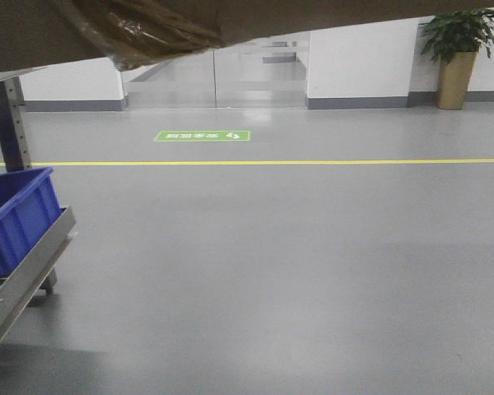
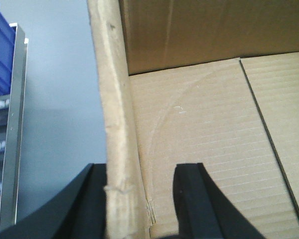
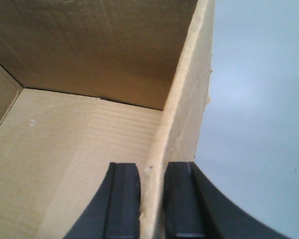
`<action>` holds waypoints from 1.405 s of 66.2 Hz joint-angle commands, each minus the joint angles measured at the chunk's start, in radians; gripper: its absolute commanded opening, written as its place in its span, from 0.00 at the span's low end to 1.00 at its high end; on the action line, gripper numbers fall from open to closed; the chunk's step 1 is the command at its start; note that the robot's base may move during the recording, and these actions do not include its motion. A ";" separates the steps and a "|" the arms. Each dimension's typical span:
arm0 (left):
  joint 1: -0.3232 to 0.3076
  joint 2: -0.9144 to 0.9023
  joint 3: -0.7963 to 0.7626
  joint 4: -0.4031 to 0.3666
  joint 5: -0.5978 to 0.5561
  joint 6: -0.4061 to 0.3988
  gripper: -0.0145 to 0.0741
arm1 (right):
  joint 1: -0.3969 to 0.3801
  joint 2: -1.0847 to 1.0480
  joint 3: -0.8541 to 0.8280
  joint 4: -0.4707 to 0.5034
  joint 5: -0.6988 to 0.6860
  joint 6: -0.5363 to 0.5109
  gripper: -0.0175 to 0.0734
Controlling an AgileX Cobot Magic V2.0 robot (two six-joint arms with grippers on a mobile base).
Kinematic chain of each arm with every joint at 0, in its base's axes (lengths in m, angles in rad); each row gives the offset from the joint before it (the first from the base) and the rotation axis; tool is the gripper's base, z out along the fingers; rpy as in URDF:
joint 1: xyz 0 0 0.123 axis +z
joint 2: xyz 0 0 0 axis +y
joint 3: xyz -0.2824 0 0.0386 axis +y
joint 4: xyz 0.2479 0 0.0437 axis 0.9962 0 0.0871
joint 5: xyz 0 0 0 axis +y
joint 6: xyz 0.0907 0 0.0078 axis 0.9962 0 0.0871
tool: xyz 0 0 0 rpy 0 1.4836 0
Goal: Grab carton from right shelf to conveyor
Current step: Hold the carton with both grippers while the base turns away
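The carton (image 1: 148,29), plain brown cardboard with a tuft of clear tape (image 1: 144,41), hangs in the air across the top of the front view. In the left wrist view my left gripper (image 2: 142,172) straddles the carton's (image 2: 214,124) left wall, one black finger outside and one inside, not shut on it. My right gripper (image 3: 151,169) pinches the right wall of the carton (image 3: 65,139) tightly between its two fingers. The carton's inside looks empty. A shelf rack with a shiny steel rail (image 1: 25,276) stands at the lower left. The conveyor is out of view.
A blue plastic bin (image 1: 16,218) sits on the rack, and more blue bins (image 2: 0,55) show beside a steel upright (image 2: 12,139). Grey floor with a yellow line (image 1: 313,161) and a green sign (image 1: 202,136) stretches ahead. A potted plant (image 1: 457,58) stands by the far wall.
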 commanded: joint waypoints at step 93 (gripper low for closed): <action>-0.015 -0.012 -0.002 -0.036 -0.038 0.034 0.15 | -0.006 -0.008 -0.005 0.000 -0.101 -0.005 0.12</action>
